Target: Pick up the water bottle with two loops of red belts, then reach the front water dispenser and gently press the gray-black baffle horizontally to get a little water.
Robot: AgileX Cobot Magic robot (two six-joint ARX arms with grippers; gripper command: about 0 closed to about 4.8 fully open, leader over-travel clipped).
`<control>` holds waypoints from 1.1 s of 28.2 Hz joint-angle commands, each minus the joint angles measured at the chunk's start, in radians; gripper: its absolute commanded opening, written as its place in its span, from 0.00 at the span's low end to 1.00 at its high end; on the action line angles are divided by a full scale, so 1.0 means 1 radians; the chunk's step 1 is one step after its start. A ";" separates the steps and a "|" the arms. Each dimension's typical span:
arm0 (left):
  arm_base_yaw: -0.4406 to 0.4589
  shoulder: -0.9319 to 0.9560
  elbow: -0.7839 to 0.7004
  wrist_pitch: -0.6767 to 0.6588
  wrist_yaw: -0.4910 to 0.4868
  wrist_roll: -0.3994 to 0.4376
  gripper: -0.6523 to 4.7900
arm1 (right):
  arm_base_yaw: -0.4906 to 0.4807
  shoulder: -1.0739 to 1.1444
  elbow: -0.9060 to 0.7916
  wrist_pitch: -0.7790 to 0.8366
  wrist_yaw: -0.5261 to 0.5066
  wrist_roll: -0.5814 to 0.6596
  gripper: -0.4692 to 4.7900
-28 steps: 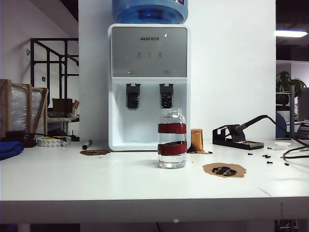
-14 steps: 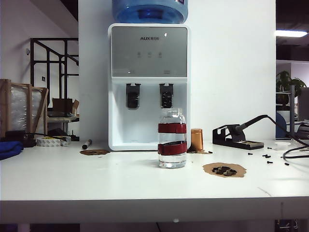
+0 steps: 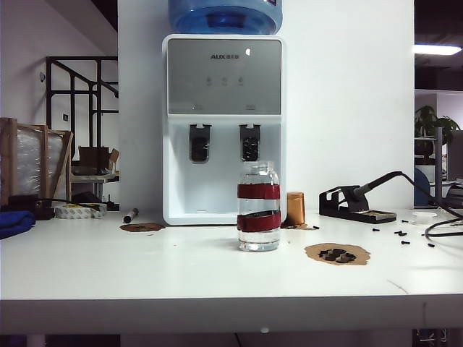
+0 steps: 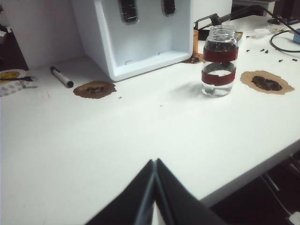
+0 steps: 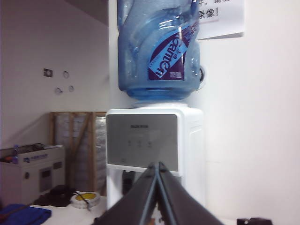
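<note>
The water bottle (image 3: 258, 206), clear with two red bands, stands upright on the white table in front of the water dispenser (image 3: 223, 94), below its right-hand dark baffle (image 3: 249, 143). A second dark baffle (image 3: 199, 143) hangs to the left. Neither arm shows in the exterior view. My left gripper (image 4: 154, 161) is shut and empty, low over the table's near part, well short of the bottle (image 4: 219, 61). My right gripper (image 5: 157, 165) is shut and empty, raised and pointing level at the dispenser (image 5: 145, 145) under its blue jug (image 5: 159, 51).
A copper-brown cylinder (image 3: 294, 209) stands just right of the bottle. A soldering iron stand (image 3: 354, 202), small screws (image 3: 398, 233) and a cable lie at the right. Brown patches (image 3: 336, 254) (image 3: 142, 228), a marker (image 3: 130, 215), a tape roll (image 3: 79, 211) and a blue cloth (image 3: 14, 223) also sit on the table.
</note>
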 commanded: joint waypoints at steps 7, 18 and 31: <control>-0.005 0.006 0.165 -0.035 0.200 0.032 0.11 | 0.003 0.153 0.218 -0.183 -0.140 0.155 0.08; -0.005 0.164 0.339 -0.180 0.111 -0.039 0.11 | 0.003 0.426 0.363 -0.299 -0.285 -0.063 0.95; -0.008 0.232 0.371 -0.216 0.113 -0.101 0.11 | 0.061 0.431 0.173 -0.187 -0.267 -0.223 1.00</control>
